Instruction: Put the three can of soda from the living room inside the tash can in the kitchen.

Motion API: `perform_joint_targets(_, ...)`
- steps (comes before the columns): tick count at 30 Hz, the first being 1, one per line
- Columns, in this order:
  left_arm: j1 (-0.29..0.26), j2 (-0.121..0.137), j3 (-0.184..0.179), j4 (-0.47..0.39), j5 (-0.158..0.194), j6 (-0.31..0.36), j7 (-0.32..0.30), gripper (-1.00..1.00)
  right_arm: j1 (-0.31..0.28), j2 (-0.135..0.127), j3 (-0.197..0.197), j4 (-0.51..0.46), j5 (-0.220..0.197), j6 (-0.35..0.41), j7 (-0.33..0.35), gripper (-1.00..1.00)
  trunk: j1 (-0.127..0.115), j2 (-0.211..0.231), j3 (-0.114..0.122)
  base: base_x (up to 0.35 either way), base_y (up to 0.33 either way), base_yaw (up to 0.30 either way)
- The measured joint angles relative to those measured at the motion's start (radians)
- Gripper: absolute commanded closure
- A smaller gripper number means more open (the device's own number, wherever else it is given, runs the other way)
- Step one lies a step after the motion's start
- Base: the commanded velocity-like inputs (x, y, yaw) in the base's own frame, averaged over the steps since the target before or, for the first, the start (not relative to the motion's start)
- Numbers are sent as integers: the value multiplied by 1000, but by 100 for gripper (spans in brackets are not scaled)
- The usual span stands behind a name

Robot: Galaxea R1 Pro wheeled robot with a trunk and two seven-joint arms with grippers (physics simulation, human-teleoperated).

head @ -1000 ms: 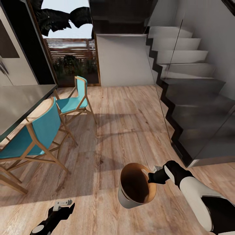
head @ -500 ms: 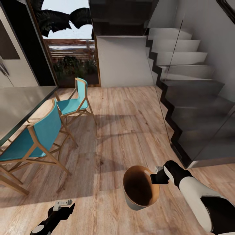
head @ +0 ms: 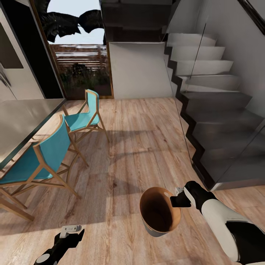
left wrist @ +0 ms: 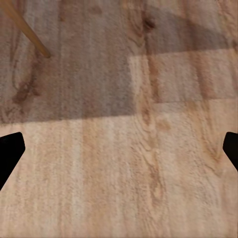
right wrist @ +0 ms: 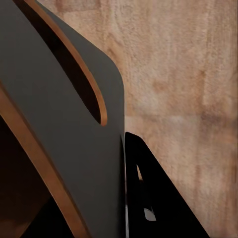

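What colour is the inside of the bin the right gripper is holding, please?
Brown-copper, clearest in the head view: bin, right gripper.

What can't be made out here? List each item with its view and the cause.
- Bin bottom: head view, dark inside; cans inside cannot be told.
- Right end effector grip: head view, fingers blocked by the rim; right wrist view, cropped by the bin wall.
- Left end effector: head view, too small; left wrist view, just fingertips at the edges.
- Table: cut off by the edge.
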Motion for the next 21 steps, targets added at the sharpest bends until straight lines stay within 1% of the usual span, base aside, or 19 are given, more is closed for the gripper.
perform_joint_targets(11,0,0,-1,0,-1,-1,2,-100,0,1,-1,1,-6,0,-3,100,-42,77,34,0,0,0)
perform_joint_targets(14,0,0,-2,0,0,-3,2,-100,0,2,1,0,-2,0,4,100,-54,98,44,0,0,0)
perform_joint_targets(17,0,0,-2,-1,0,-3,2,-100,0,2,-2,0,-12,1,8,100,-65,119,53,0,0,0)
perform_joint_targets(21,0,0,-3,0,0,-3,2,-100,0,6,0,0,-6,0,11,100,-81,147,66,0,0,0)
